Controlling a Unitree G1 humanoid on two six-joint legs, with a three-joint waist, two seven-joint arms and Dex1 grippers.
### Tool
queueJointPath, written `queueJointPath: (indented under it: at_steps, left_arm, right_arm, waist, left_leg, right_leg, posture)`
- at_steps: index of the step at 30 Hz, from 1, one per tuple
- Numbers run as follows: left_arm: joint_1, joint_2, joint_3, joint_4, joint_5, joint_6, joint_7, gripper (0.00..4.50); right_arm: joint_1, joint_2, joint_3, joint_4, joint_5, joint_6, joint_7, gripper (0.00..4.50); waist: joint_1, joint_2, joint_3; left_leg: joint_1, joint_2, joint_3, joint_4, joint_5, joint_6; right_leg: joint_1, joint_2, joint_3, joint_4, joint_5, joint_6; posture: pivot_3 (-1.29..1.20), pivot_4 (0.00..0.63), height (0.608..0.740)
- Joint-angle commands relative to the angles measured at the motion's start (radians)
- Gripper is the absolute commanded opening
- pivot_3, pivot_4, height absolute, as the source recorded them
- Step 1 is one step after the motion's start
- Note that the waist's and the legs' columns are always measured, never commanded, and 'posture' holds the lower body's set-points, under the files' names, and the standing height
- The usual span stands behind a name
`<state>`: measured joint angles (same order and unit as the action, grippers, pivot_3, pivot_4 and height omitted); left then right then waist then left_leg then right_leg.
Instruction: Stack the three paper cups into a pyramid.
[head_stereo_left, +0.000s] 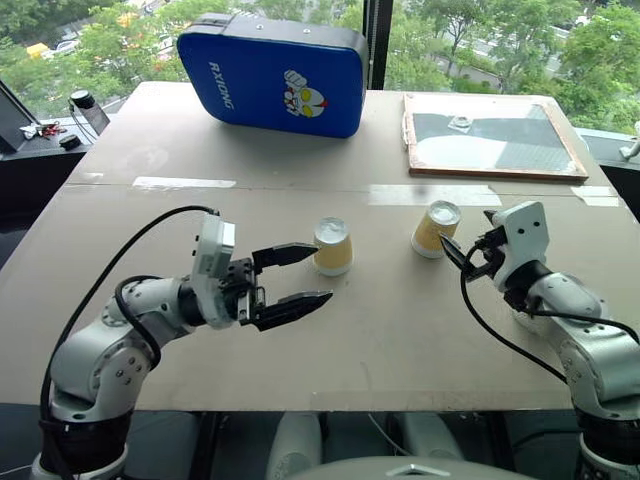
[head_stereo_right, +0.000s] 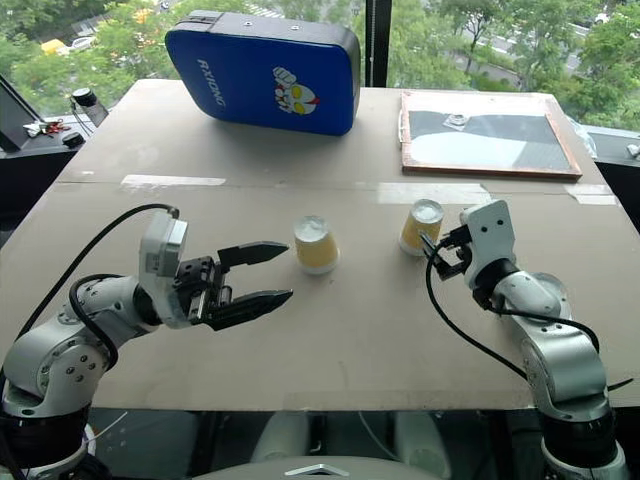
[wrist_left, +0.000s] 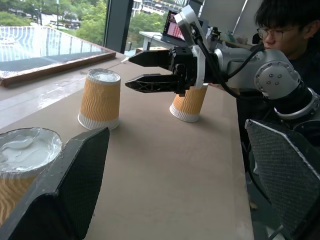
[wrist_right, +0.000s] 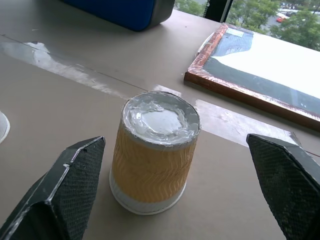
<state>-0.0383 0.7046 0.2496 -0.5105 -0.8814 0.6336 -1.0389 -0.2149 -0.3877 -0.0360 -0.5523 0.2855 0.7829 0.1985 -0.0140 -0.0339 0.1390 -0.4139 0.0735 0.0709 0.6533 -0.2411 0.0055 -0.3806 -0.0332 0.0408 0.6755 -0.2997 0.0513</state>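
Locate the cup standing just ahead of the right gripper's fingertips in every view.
Left eye view: cup right of centre, nearer than the framed board.
Right eye view: same place.
Left wrist view: ahead of the right gripper, upside down.
Right wrist view: between the open fingers.
Shared landmark: the framed board.

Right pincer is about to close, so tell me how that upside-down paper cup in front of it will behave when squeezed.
The paper cup is likely light, so a nudge from the open right pincer could slide or tip it. Its thin ribbed wall probably gives under a hard squeeze, though the ribs should help grip. The tapered sides might let it slip downward.
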Motion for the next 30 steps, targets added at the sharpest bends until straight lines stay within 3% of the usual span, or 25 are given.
queueJointPath:
  at_steps: [1, 14, 19, 25, 30]
  left_arm:
    - [0.047, 0.014, 0.053, -0.057, -0.027, -0.025, 0.002, 4.45]
    - [0.109, 0.012, 0.066, -0.081, -0.028, -0.065, 0.013, 4.45]
    - [0.119, 0.014, 0.062, -0.082, -0.022, -0.081, 0.012, 4.5]
    - [0.156, -0.012, 0.073, -0.076, 0.052, -0.182, 0.017, 4.5]
    - [0.215, -0.091, 0.132, -0.025, 0.007, -0.307, -0.085, 4.5]
  right_arm:
    - [-0.08, 0.043, 0.005, 0.009, -0.017, 0.07, -0.061, 4.5]
    - [-0.208, 0.11, 0.018, 0.131, -0.044, 0.184, -0.107, 4.5]
    - [-0.2, 0.115, 0.017, 0.15, -0.049, 0.177, -0.092, 2.2]
    - [-0.187, 0.105, 0.02, 0.128, -0.034, 0.157, -0.046, 2.14]
    - [-0.152, 0.024, 0.062, 0.035, 0.041, 0.13, 0.126, 2.14]
  waist:
    - [-0.001, 0.0, 0.0]
    - [0.0, 0.001, 0.0]
    - [0.0, 0.001, 0.001]
    - [-0.001, 0.002, 0.001]
    - [-0.001, 0.003, 0.002]
  left_leg:
    - [0.0, 0.0, 0.0, 0.0, 0.0, 0.0]
    - [0.0, 0.0, 0.001, -0.002, 0.0, 0.0]
    - [-0.001, 0.0, 0.001, -0.002, 0.0, 0.0]
    - [-0.001, 0.0, 0.001, -0.002, 0.0, 0.0]
    - [-0.001, 0.0, 0.002, -0.003, 0.0, 0.0]
  right_leg:
    - [-0.001, 0.0, 0.0, 0.0, 0.0, 0.0]
    - [-0.002, 0.0, 0.0, 0.0, 0.0, 0.0]
    - [-0.002, 0.0, 0.0, -0.001, 0.0, 0.0]
    - [-0.002, 0.0, 0.0, -0.001, 0.0, 0.0]
    - [-0.002, 0.0, 0.0, -0.002, 0.0, 0.0]
  posture:
    - [0.0, 0.15, 0.74]
    - [0.0, 0.15, 0.74]
    - [0.0, 0.15, 0.74]
    - [0.0, 0.15, 0.74]
    - [0.0, 0.15, 0.74]
